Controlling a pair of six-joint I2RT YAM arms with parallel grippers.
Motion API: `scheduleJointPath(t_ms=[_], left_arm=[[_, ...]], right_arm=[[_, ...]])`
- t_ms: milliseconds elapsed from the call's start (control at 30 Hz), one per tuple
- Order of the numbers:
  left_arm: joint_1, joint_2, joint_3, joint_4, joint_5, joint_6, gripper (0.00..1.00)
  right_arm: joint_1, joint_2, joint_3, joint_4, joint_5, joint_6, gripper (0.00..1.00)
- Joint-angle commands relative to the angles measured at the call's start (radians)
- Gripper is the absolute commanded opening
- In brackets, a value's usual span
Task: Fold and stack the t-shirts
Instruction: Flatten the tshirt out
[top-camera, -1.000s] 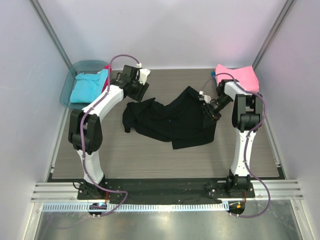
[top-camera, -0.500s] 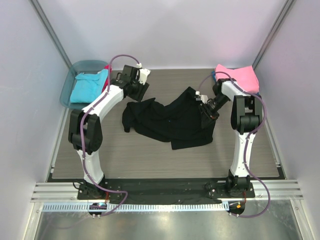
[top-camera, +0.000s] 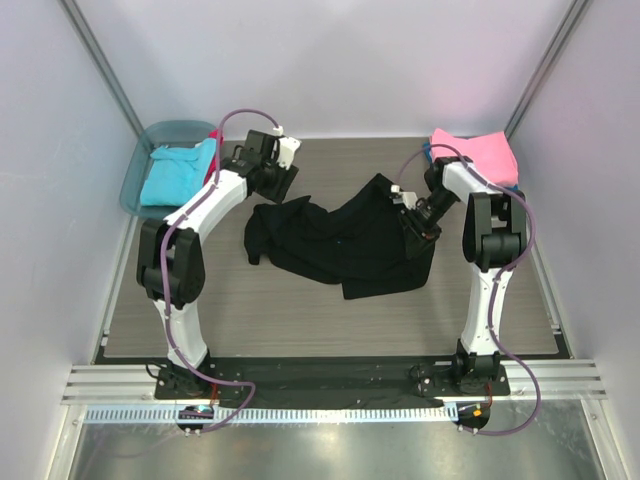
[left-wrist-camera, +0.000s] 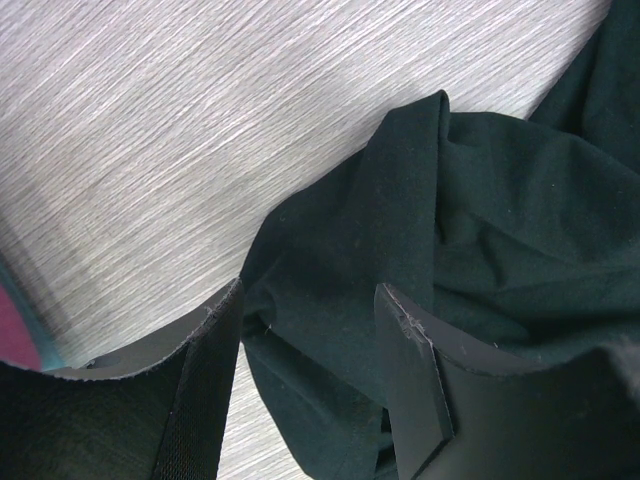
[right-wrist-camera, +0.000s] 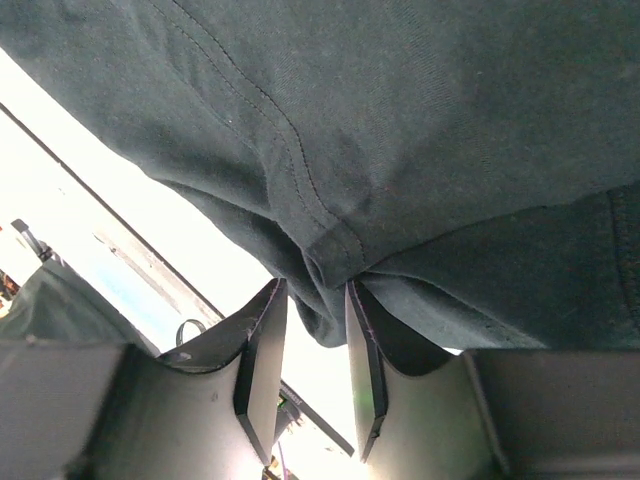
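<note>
The large black t-shirt (top-camera: 340, 240) lies crumpled in the middle of the table. My left gripper (top-camera: 272, 182) is open and hangs just above the shirt's back-left corner; in the left wrist view the cloth (left-wrist-camera: 480, 200) lies between and under the spread fingers (left-wrist-camera: 205, 380). My right gripper (top-camera: 413, 215) is partly open just above the shirt's right hem (right-wrist-camera: 320, 250) and holds nothing, with the cloth lying beyond the parted fingertips. A pink t-shirt (top-camera: 478, 152) lies at the back right. A turquoise t-shirt (top-camera: 170, 180) lies in the tub, with a red edge (top-camera: 213, 158) beside it.
The translucent teal tub (top-camera: 135, 160) stands at the back left, next to my left arm. A blue edge (top-camera: 426, 147) peeks out beside the pink shirt. Bare wooden tabletop (top-camera: 300, 320) shows in front of the black shirt.
My right gripper has shifted slightly back and left with nothing in it. The left arm has not moved.
</note>
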Motion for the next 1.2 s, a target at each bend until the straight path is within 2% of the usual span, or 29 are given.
scheduleJointPath(t_ms=[0,233,667,1167], left_arm=[[-0.004,-0.006,0.008,0.034,0.020,-0.017,0.57],[-0.005,-0.006,0.013,0.034,0.017,-0.019,0.56],[-0.007,-0.026,-0.005,0.034,0.005,-0.010,0.57],[-0.011,-0.027,-0.007,0.034,-0.002,-0.007,0.57]], right_arm=[[0.020,-0.070,-0.007,-0.096,0.019,0.015,0.35],[0.032,-0.038,0.004,-0.076,0.012,0.029,0.36],[0.032,-0.018,0.010,-0.027,0.094,0.060,0.34],[0.035,0.045,0.069,-0.011,0.062,0.086,0.33]])
